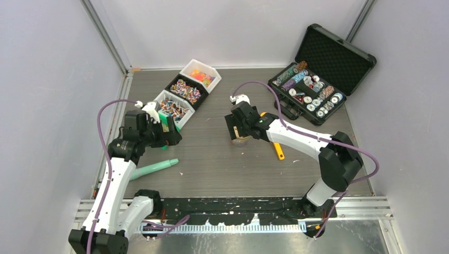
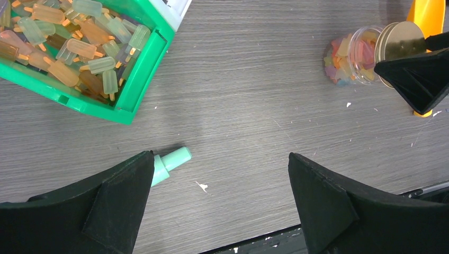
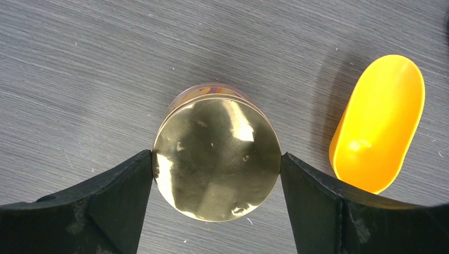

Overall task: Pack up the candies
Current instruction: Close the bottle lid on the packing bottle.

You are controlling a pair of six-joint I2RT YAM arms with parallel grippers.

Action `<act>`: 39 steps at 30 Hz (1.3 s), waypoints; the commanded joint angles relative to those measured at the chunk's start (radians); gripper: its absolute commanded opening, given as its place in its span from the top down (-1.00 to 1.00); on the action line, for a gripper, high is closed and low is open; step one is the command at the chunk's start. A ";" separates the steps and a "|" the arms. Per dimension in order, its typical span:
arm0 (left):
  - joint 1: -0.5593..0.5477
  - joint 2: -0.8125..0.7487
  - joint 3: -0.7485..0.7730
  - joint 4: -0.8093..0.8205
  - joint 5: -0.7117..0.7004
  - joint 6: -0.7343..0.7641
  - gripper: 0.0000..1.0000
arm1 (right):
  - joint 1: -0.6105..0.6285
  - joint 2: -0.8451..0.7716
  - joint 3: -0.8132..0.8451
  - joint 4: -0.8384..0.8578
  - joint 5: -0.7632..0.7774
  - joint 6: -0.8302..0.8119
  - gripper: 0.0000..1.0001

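Judging by the jar, you are near the end; it stands on the surface between the arms, it already holds pale mixed candies, and the gold lid sits on top of it.

— Agreed, but do not count it closed yet; from these views I cannot tell whether that lid is seated tight or only resting. Your right gripper is directly over it; the fingers stand wide, one tip touching the rim on each side, so I read that as a broad hold on the lid and nothing else.

— And your left gripper carries nothing; its fingers are spread fully, hanging over bare surface beside the green bin, with the mint-green tool lying under one tip.

— So scooping looks done to me; the orange scoop lies empty just beside the jar. Plenty of sweets remain in the bins at the far left; whether you owe a second jar I cannot say. What is left, as I judge it, is securing the lid and letting go.
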 commanded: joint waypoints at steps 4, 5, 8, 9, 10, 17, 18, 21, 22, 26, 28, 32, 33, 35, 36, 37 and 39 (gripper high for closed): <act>-0.004 -0.011 0.039 0.016 0.025 0.006 -0.99 | -0.011 0.034 0.060 0.015 -0.021 -0.006 -0.52; -0.004 -0.011 0.039 0.017 0.027 0.006 -0.99 | -0.012 0.038 0.063 0.013 -0.021 -0.006 -0.52; -0.003 -0.011 0.039 0.018 0.031 0.006 -0.99 | -0.013 0.055 0.069 0.012 -0.020 -0.012 -0.52; -0.004 -0.011 0.039 0.019 0.034 0.006 -0.99 | -0.012 0.062 0.073 0.009 -0.021 -0.013 -0.53; -0.004 -0.011 0.039 0.018 0.035 0.006 -0.99 | -0.012 0.068 0.075 0.005 -0.022 -0.013 -0.53; -0.004 -0.008 0.039 0.021 0.040 0.006 -0.99 | -0.013 0.084 0.077 0.001 -0.021 -0.015 -0.77; -0.004 -0.007 0.039 0.021 0.041 0.006 -0.99 | -0.013 0.086 0.079 0.001 -0.018 -0.016 -0.79; -0.004 -0.006 0.039 0.022 0.042 0.006 -0.99 | -0.015 0.098 0.084 -0.004 -0.008 -0.020 -0.81; -0.004 -0.006 0.039 0.024 0.043 0.006 -1.00 | -0.016 0.102 0.086 -0.002 -0.006 -0.021 -0.81; -0.004 -0.002 0.040 0.024 0.046 0.006 -0.99 | -0.023 0.113 0.077 0.024 -0.023 -0.031 -0.89; -0.004 0.000 0.041 0.024 0.047 0.006 -0.99 | -0.027 0.118 0.084 0.024 -0.025 -0.034 -0.91; -0.004 0.001 0.041 0.025 0.047 0.008 -0.99 | -0.030 0.113 0.091 0.021 -0.010 -0.038 -0.91; -0.004 0.001 0.041 0.025 0.047 0.008 -0.99 | -0.032 0.109 0.093 0.018 -0.009 -0.039 -0.91; -0.005 0.003 0.041 0.026 0.048 0.008 -0.99 | -0.035 0.101 0.097 0.013 -0.007 -0.042 -0.91; -0.004 0.004 0.040 0.026 0.049 0.008 -0.99 | -0.037 0.097 0.097 0.012 -0.006 -0.041 -0.91; -0.004 0.005 0.040 0.028 0.050 0.008 -0.99 | -0.039 0.093 0.099 0.009 -0.007 -0.040 -0.91; -0.004 0.006 0.041 0.028 0.049 0.008 -0.99 | -0.047 0.087 0.102 0.005 -0.014 -0.039 -0.90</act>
